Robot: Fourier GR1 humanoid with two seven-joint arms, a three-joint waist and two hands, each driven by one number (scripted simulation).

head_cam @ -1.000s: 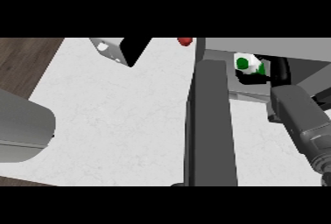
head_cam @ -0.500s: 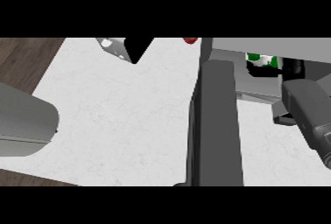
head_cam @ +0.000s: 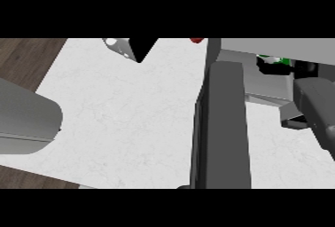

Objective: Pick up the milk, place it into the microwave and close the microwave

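From the head view, the white marbled desk (head_cam: 124, 119) fills most of the scene, with a strip of dark wooden floor (head_cam: 26, 57) showing past its left edge. The microwave (head_cam: 281, 46) sits at the upper right, a pale grey box. Its door (head_cam: 222, 124) stands open, a long dark grey slab running from the front of the oven down toward the lower edge of the view.

The milk (head_cam: 271, 59) is inside the microwave's open mouth, near the top right. It shows as a small white shape with green markings, mostly hidden. The black right hand (head_cam: 302, 68) is up against it, dark parts of the hand showing on both sides of the carton. I cannot tell whether the hand is grasping the milk or has let go. The right forearm (head_cam: 317, 111) comes up from the right edge, just beside the open door, with its end reaching into the oven.

The left forearm (head_cam: 23, 117) lies at the far left, a broad grey cylinder over the edge of the desk. The left hand itself is out of sight.

At the top edge are a small grey object with white spots (head_cam: 118, 45), a black wedge (head_cam: 145, 46) next to it, and a sliver of something red (head_cam: 197, 40) near the microwave's corner.
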